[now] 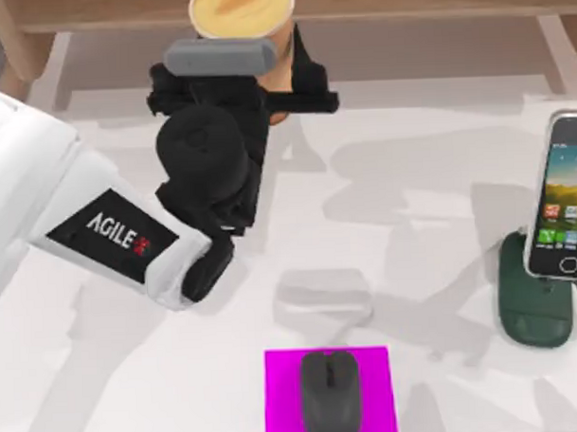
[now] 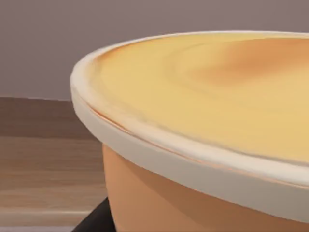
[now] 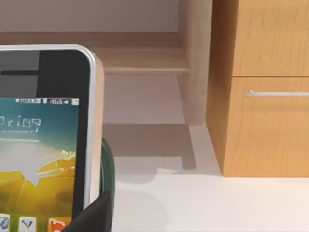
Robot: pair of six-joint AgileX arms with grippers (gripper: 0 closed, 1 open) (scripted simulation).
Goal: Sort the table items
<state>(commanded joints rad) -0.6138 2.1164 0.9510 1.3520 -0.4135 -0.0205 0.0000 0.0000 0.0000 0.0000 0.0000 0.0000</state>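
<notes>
The cup (image 1: 248, 18) stands at the far edge of the table (image 1: 431, 211), left of centre, and our left gripper (image 1: 282, 79) is closed around its orange side; the left wrist view looks across its yellow top (image 2: 207, 92). The mouse (image 1: 330, 395) lies on the magenta square (image 1: 281, 396) at the near edge. The phone (image 1: 565, 197) leans on the green stand (image 1: 534, 312) at the right. We cannot tell our right gripper's state.
</notes>
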